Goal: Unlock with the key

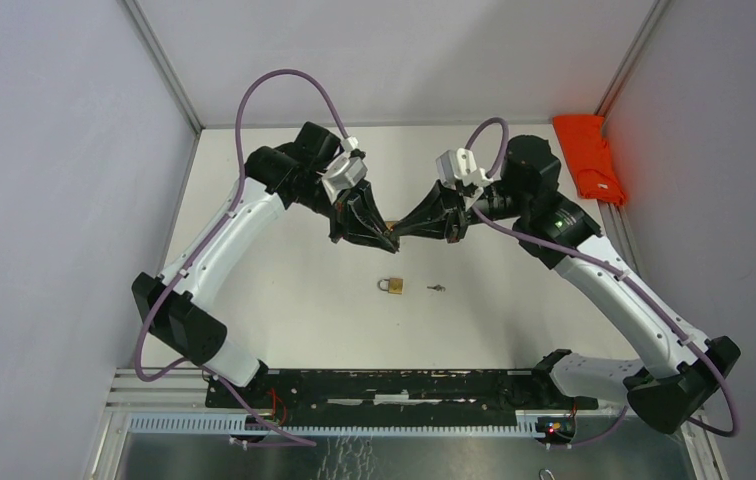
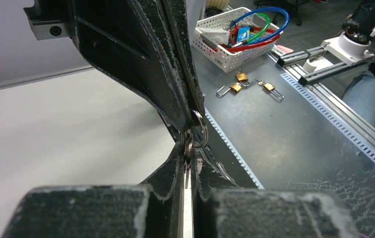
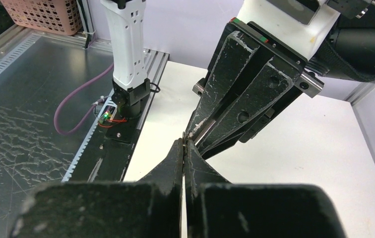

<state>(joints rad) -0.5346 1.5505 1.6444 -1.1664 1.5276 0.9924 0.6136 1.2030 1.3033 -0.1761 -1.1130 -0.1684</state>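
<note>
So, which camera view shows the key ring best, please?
The left wrist view: the key ring hangs in plain sight where the fingertips meet. The right wrist view shows only a metal sliver there; in the top view it is too small to make out.

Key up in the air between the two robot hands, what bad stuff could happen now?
1. The left gripper and right gripper both seem to pinch the tiny key, tip to tip, above the table. If one lets go clumsily, the key may drop.
2. The padlock lies loose on the table with no gripper holding it, so it may slide when the key pushes in.
</note>
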